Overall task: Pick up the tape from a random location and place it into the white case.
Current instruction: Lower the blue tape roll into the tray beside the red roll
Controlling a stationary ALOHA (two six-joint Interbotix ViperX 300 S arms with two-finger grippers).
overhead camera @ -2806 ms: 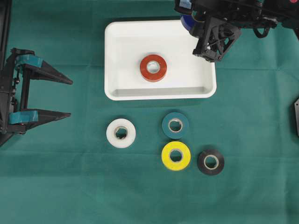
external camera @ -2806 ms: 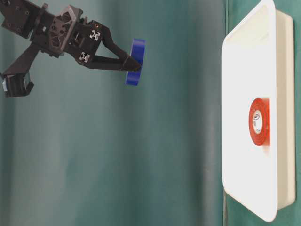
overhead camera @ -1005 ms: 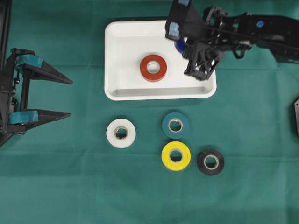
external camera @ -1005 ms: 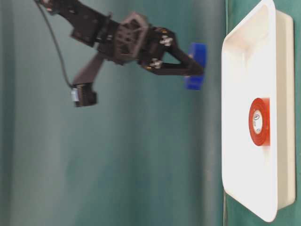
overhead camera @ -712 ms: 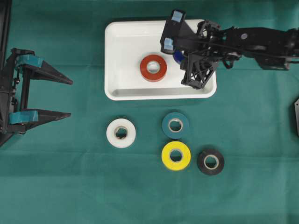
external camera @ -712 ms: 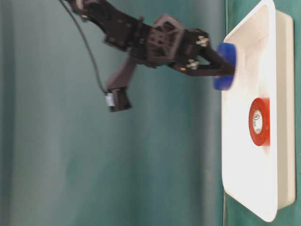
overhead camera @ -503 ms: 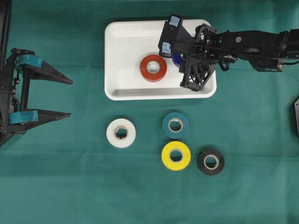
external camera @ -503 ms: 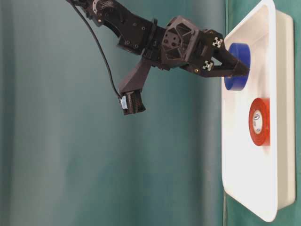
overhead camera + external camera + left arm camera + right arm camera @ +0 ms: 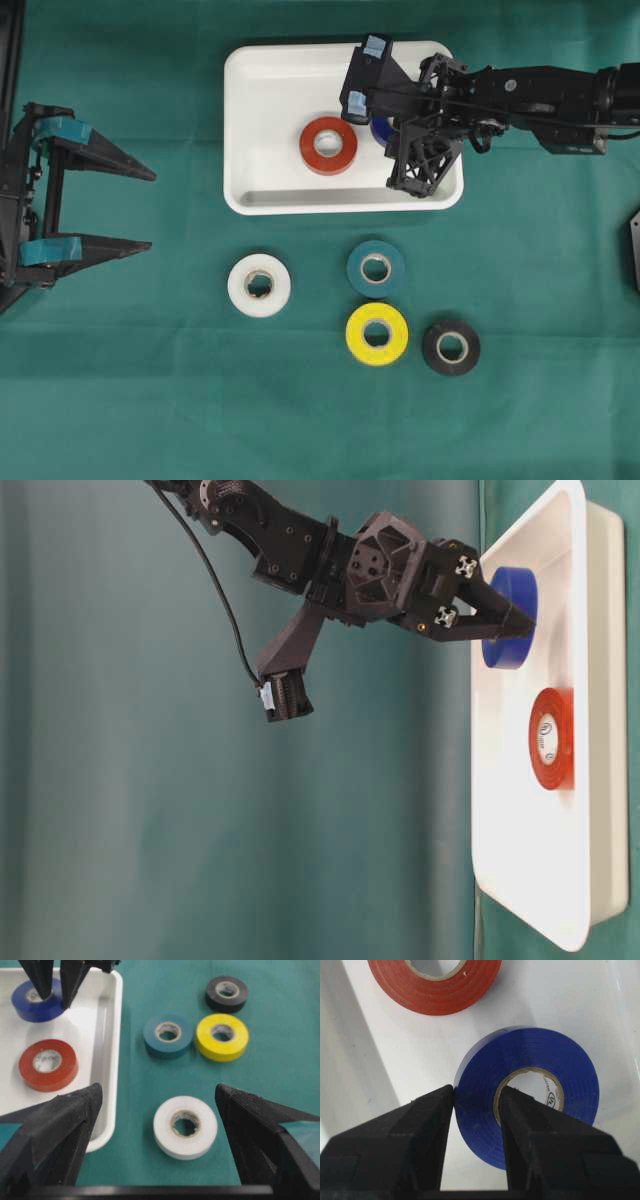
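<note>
My right gripper is shut on a blue tape, one finger outside the ring and one in its hole. It holds the roll low inside the white case, at the right end. From table level the blue tape sits within the rim of the case, at or just above the floor. A red tape lies flat in the middle of the case. My left gripper stands open at the far left, holding nothing.
On the green cloth below the case lie a white tape, a teal tape, a yellow tape and a black tape. The right arm stretches over the case's right rim.
My right gripper has come down from high above the case into its right end, carrying the blue tape. In the last half second it barely shifted. The left arm has stayed still.
</note>
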